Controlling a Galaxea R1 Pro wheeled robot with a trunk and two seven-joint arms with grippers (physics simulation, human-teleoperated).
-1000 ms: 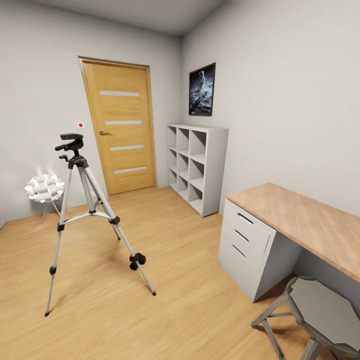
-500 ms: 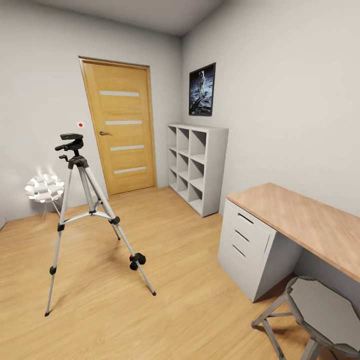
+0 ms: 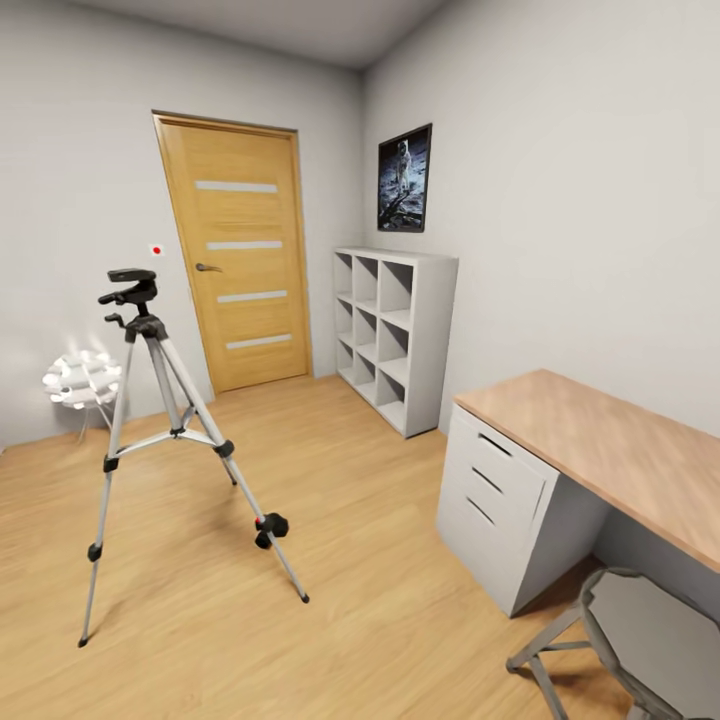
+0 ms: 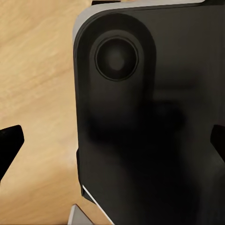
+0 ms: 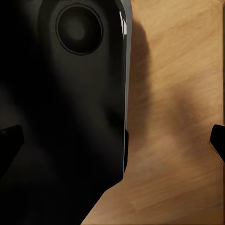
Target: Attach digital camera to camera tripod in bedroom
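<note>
1. Head view: the whole scene has shifted slightly since the earlier frame, so the camera has moved. The camera tripod (image 3: 165, 440) stands on the wood floor (image 3: 330, 560) at 9 o'clock, with the digital camera (image 3: 270, 525) beside its front leg.
2. Door (image 3: 240, 260) at 11 o'clock; shelf (image 3: 395, 335), desk (image 3: 590, 470) and stool (image 3: 640, 640) between 1 and 5 o'clock.
3. Wrist views: the left gripper (image 4: 112, 140) and right gripper (image 5: 112, 140) both have fingers spread, holding nothing, over a dark robot body (image 4: 154, 122) and floor.

View: my head camera has shifted; whole scene displaced.
Camera tripod (image 3: 160, 440): now sits further left in frame.
Stool (image 3: 640, 640): lower in frame.
</note>
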